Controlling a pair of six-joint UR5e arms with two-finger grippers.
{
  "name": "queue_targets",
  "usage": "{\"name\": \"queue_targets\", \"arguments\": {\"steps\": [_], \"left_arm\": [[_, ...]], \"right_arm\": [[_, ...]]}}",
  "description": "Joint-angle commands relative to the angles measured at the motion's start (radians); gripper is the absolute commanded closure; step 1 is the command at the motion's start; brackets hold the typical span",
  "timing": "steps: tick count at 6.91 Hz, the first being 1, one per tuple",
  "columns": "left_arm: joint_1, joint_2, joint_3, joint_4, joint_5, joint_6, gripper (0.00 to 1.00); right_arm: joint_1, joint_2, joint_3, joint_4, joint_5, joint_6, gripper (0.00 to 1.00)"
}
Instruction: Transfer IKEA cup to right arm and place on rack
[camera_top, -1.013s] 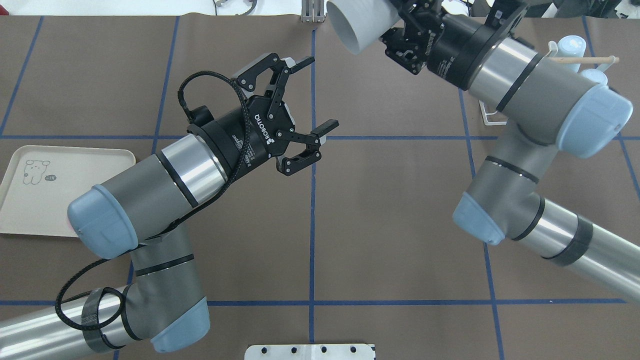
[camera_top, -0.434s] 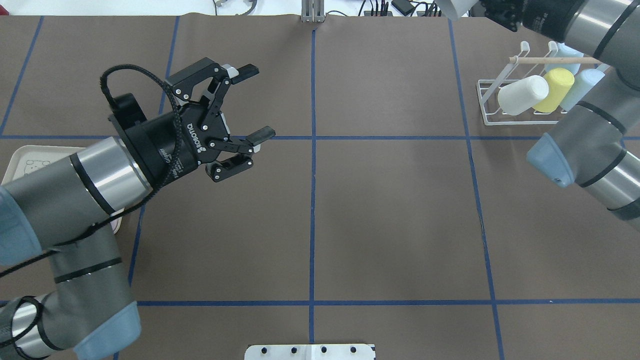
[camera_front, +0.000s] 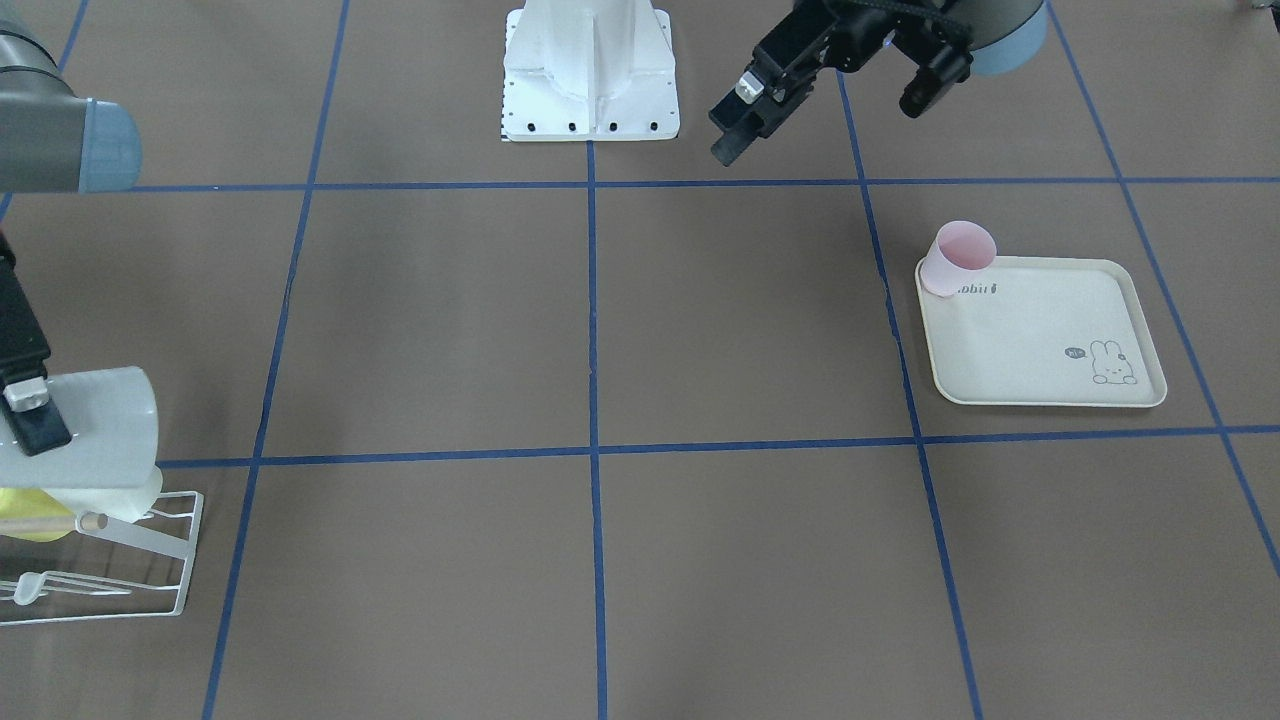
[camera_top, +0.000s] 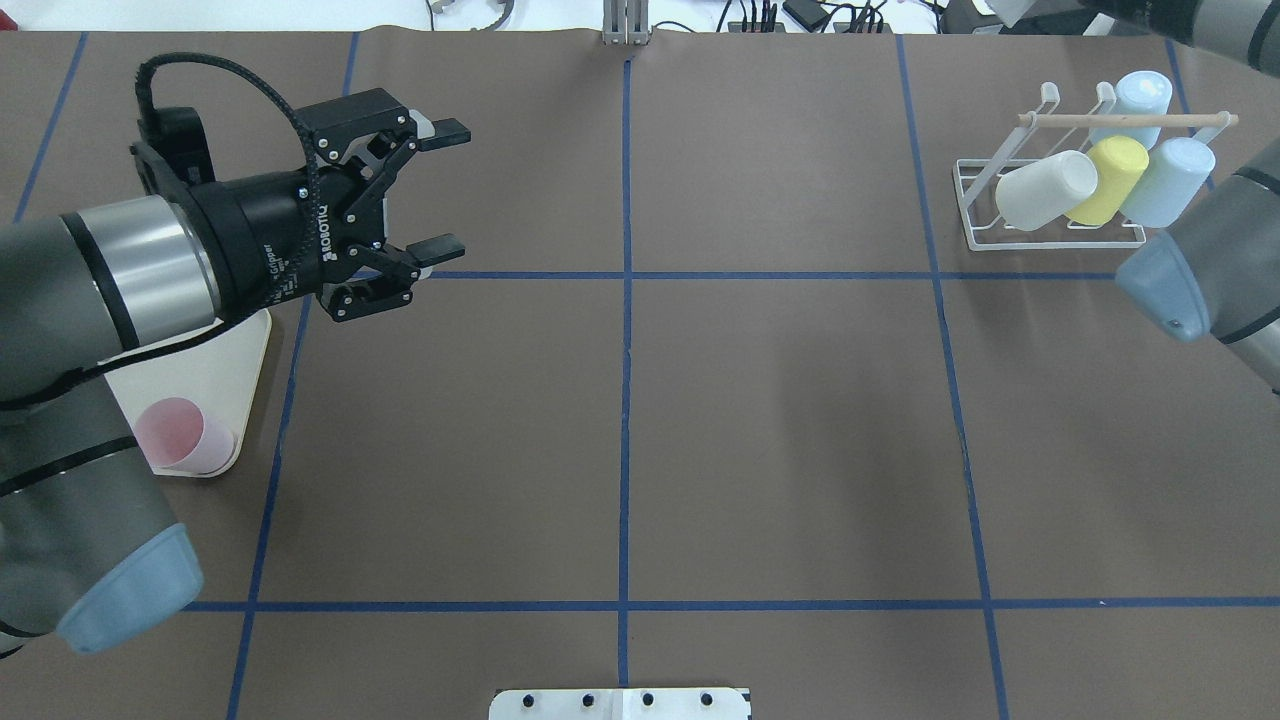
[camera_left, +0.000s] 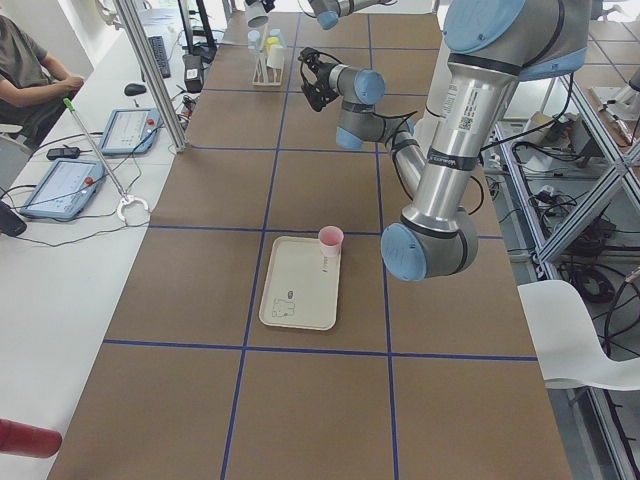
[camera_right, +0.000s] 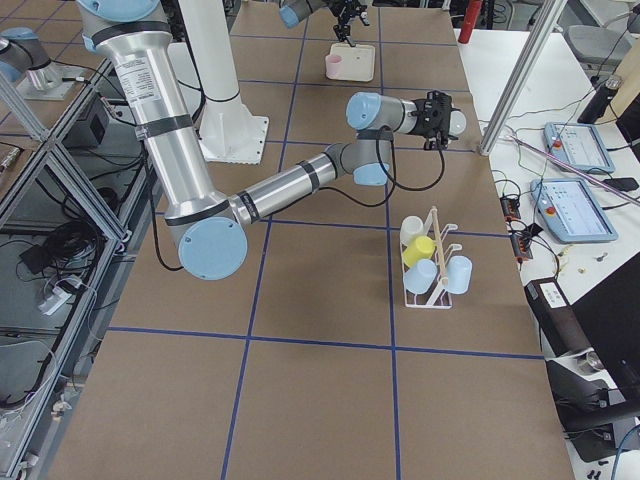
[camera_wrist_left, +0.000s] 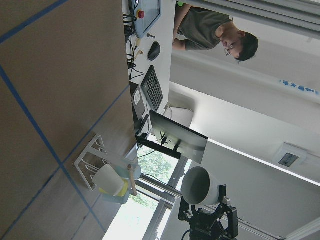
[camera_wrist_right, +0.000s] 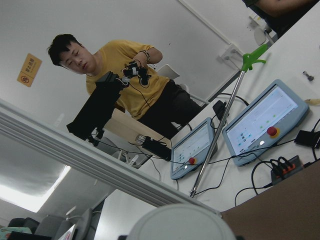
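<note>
The IKEA cup, pale grey, lies on its side in the air just above the rack, a white wire frame with a wooden dowel. My right gripper is shut around the cup's body near its base, with one black finger over the wall. The left wrist view shows the same cup with its mouth open toward the camera. The overhead view shows the rack, but the right gripper is almost wholly past the top edge. Far from the cup, my left gripper hangs open and holds nothing, over the table's left part.
The rack holds a white cup, a yellow cup and two light-blue cups. A pink cup stands on the corner of a cream tray. The robot's white base is at the middle of the table's edge. People sit at desks beyond the table's far edge.
My right arm has swung the cup to the right, out of the overhead view's top edge, uncovering the rack. My left arm has drawn back to the left with its gripper still open.
</note>
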Motion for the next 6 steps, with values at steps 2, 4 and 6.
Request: {"name": "queue_targets", "arguments": {"steps": [2,4,6], "left_arm": [[-0.053,0.043,-0.100,0.345,-0.074,0.318,0.00],[-0.137,0.116,-0.119,0.378,-0.159,0.474,0.00],[-0.173,0.156,-0.124,0.391,-0.193,0.541,0.00]], "right_arm": [[0.063,-0.004,-0.149,-0.105,-0.078,-0.467,1.00],[0.087,0.010,-0.239,-0.093,-0.078,-0.538,1.00],[0.075,0.011,-0.331,0.012,-0.080,-0.585,1.00]]}}
